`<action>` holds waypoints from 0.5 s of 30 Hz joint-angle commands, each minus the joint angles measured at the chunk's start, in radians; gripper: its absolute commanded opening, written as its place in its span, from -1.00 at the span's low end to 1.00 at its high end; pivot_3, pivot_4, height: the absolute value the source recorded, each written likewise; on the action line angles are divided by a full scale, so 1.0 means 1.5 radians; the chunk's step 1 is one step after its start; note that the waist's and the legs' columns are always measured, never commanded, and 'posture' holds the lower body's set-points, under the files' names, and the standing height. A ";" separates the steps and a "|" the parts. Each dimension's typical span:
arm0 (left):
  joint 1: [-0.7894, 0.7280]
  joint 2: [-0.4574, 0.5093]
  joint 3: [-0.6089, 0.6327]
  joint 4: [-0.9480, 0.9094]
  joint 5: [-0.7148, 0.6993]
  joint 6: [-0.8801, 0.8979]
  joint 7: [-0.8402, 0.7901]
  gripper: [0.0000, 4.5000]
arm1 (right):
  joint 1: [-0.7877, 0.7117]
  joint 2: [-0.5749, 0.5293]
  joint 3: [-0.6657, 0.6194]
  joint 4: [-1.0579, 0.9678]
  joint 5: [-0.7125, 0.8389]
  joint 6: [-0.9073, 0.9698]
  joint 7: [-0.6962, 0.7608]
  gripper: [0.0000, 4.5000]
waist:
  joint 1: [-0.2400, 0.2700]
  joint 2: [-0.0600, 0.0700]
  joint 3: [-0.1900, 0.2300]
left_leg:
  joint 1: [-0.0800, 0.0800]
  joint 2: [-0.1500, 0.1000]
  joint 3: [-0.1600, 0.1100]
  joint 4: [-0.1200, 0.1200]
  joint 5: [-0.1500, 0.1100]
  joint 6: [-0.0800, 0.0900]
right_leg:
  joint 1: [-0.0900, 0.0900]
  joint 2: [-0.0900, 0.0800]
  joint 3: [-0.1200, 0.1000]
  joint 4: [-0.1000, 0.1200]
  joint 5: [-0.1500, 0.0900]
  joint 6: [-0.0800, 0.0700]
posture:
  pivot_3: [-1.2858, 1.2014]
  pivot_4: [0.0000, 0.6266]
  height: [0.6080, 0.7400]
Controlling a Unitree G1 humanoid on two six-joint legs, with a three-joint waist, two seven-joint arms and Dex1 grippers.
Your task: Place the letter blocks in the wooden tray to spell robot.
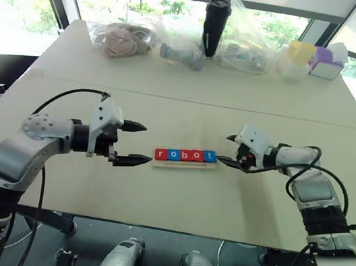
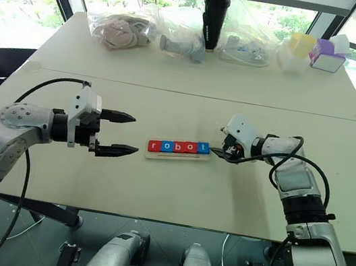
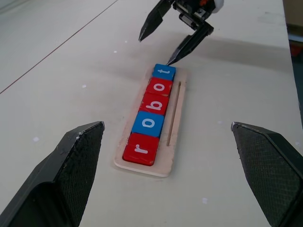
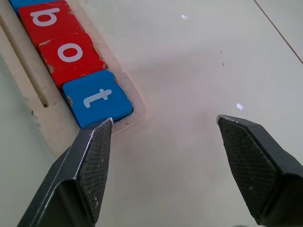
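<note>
Five letter blocks (image 1: 185,155) sit in a row in the wooden tray (image 1: 186,165) at the middle of the pale table (image 1: 191,94), and we read them as r, o, b, o, t: red r (image 3: 141,148), blue o (image 3: 148,123), red b (image 3: 154,102), red o (image 3: 160,86), blue t (image 3: 164,72). A narrow slot runs along the tray beside the row.

We see the right gripper (image 1: 228,150) at the tray's t end, its two black fingers spread apart and holding nothing; in the right wrist view one fingertip (image 4: 102,137) rests against the tray's rim just beside the blue t, the other well out over bare table.

We see the left gripper (image 1: 136,144) off the r end of the tray, clear of it, fingers spread wide and empty, pointing toward the blocks.

Along the table's far edge lie clear plastic bags (image 1: 122,40) of soft items, a black tumbler (image 1: 216,25), and pastel yellow (image 1: 299,52) and purple boxes (image 1: 326,62).
</note>
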 commanded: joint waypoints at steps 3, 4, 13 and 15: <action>-0.005 0.000 0.012 -0.020 -0.005 -0.001 0.006 1.00 | -0.019 0.011 -0.004 0.000 -0.002 -0.015 -0.005 0.62 | 0.000 0.000 0.000 | 0.000 0.000 0.000 0.000 0.000 0.000 | 0.000 0.000 0.000 0.000 0.000 0.000 | 0.03 -0.52 1.00; -0.005 0.001 0.012 -0.020 -0.005 -0.001 0.007 1.00 | -0.020 0.009 -0.007 0.001 -0.003 -0.016 -0.006 0.62 | 0.000 0.000 0.000 | 0.000 0.000 0.000 0.000 0.000 0.000 | 0.000 0.000 0.000 0.000 0.000 0.001 | 0.03 -0.52 1.00; 0.002 0.007 0.042 -0.020 -0.042 0.044 0.015 1.00 | -0.022 -0.045 -0.047 -0.034 -0.007 -0.010 -0.034 0.62 | 0.001 0.000 0.000 | 0.000 0.000 0.000 0.000 0.000 0.000 | 0.000 0.000 0.000 0.000 0.000 0.000 | 0.03 -0.52 1.00; 0.024 0.019 0.056 -0.034 -0.048 0.049 0.014 1.00 | 0.004 -0.057 -0.073 -0.087 0.010 0.023 -0.047 0.62 | 0.001 0.000 0.000 | 0.000 0.000 0.000 0.000 0.000 0.000 | 0.000 0.000 0.000 0.000 0.000 0.000 | 0.03 -0.52 1.00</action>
